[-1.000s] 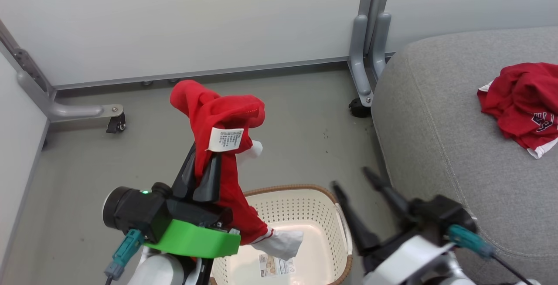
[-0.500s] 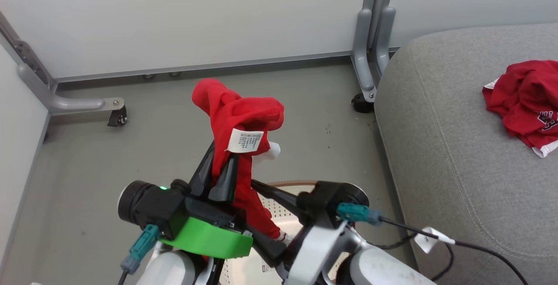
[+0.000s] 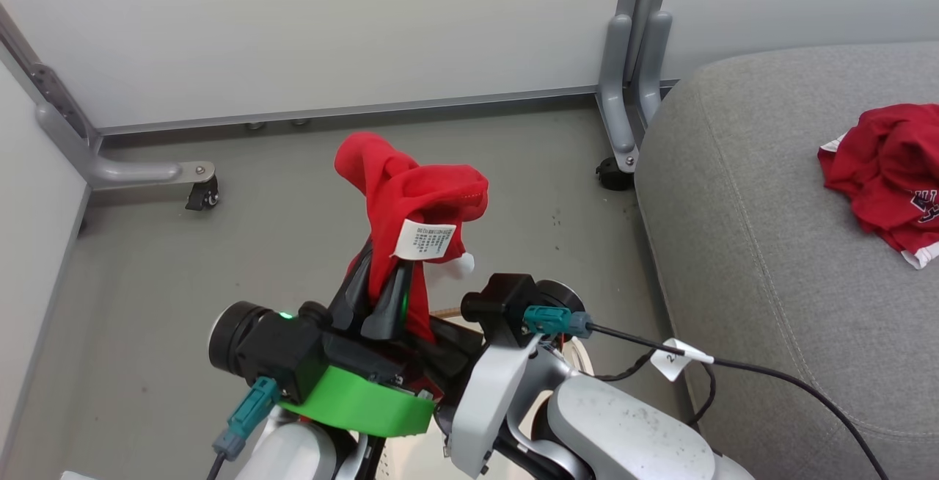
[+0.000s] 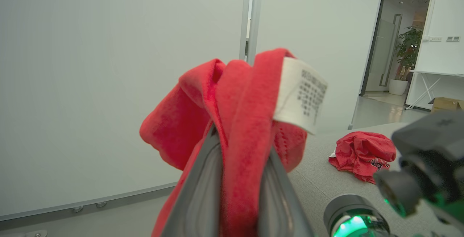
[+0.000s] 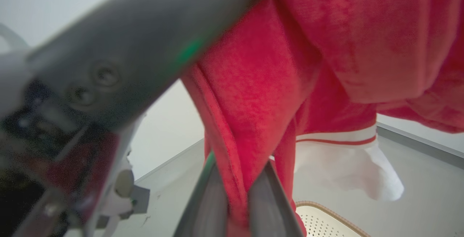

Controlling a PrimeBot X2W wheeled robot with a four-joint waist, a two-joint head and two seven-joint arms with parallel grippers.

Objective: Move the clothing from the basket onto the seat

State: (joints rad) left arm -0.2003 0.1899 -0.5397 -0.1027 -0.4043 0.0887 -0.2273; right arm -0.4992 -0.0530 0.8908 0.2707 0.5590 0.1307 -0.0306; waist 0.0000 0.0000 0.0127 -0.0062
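Your left hand (image 3: 381, 278) holds a red garment (image 3: 411, 190) pinched between its two dark fingers, the jaws narrow on the cloth. The fabric bunches above the fingertips and flops over them. A white printed label (image 3: 427, 239) hangs just past the tips, and the rest of the cloth drapes back along the fingers toward the wrist.

Your right hand (image 5: 241, 179) is clamped on the same garment lower down, with a fold of red cloth squeezed between its fingers. It sits just beside and below the left hand. A white cuff (image 5: 348, 164) with a red stripe hangs to the right of those fingers.

Beneath the right hand lies the basket (image 5: 326, 211), with its brown rim and perforated wall showing, apart from the fingers. The seat (image 3: 763, 245) lies well off to the right of both hands, and a second red garment (image 3: 884, 172) is crumpled on it.
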